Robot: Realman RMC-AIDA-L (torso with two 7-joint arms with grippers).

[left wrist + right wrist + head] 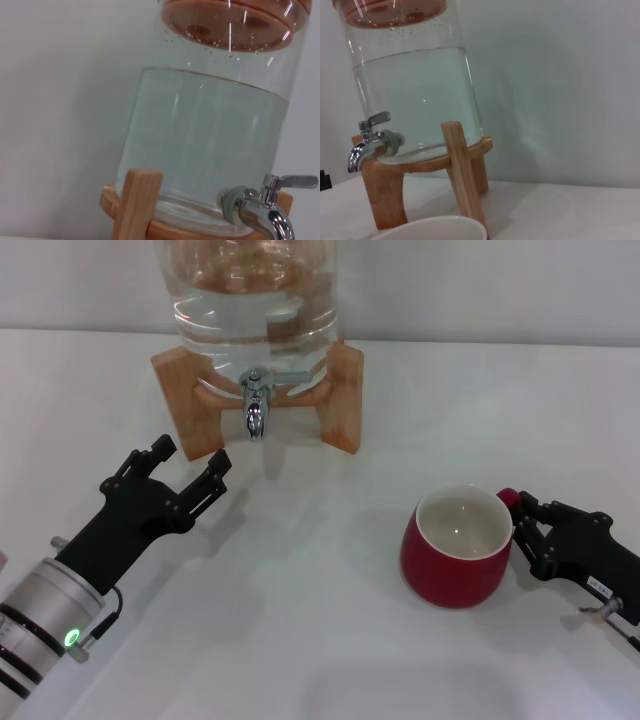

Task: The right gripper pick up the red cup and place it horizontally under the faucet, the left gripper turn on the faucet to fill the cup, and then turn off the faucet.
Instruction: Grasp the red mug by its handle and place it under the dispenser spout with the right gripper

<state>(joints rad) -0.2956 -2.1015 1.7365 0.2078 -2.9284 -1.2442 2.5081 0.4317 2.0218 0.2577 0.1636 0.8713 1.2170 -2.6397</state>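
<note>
The red cup (455, 558) stands upright on the white table, right of centre, with its off-white inside showing. Its small red handle (508, 497) points toward my right gripper (523, 522). That gripper is nearly closed, and its fingertips grip the cup's handle. The cup's rim shows at the edge of the right wrist view (435, 229). The chrome faucet (256, 405) juts from the jug with its spout down and its lever flat. It also shows in the left wrist view (265, 210) and the right wrist view (370, 142). My left gripper (192, 457) is open and empty, left of and below the faucet.
A clear water jug (250, 290), partly full, rests on a wooden stand (342, 395) at the back centre of the table (320, 640). The cup stands to the right of the faucet and nearer to me.
</note>
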